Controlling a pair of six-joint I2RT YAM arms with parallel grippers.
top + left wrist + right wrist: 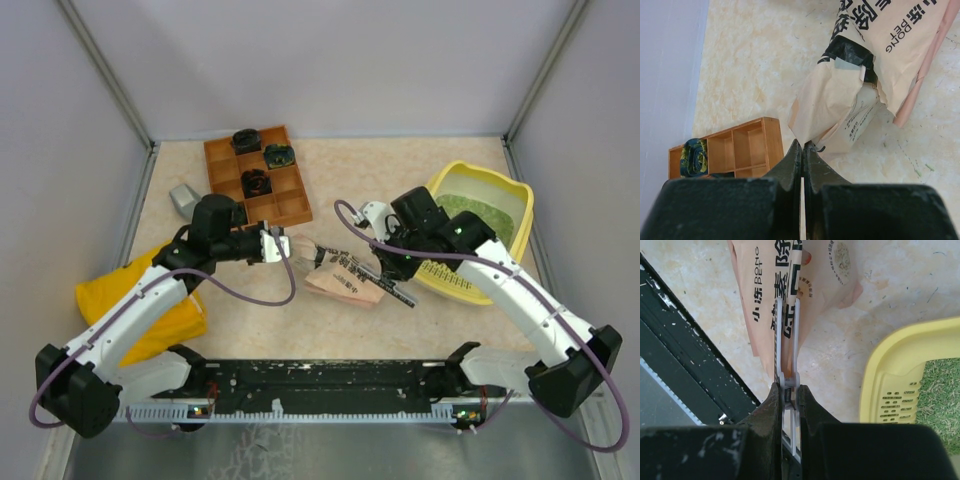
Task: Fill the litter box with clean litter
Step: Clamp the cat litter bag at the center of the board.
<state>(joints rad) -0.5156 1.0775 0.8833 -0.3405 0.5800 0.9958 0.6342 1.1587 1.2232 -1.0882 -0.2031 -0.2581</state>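
The beige bench carries a brown wooden compartment tray far left, a grey scoop beside it, a yellow cloth bag near left, a pink printed pouch centrally, and a yellow plastic litter box right.

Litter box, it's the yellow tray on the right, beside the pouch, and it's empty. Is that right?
Not quite. The litter box is not empty: green litter already lies in it, as the top view and the right wrist view both show. The rest holds: it is the yellow tray on the right, beside the pouch.
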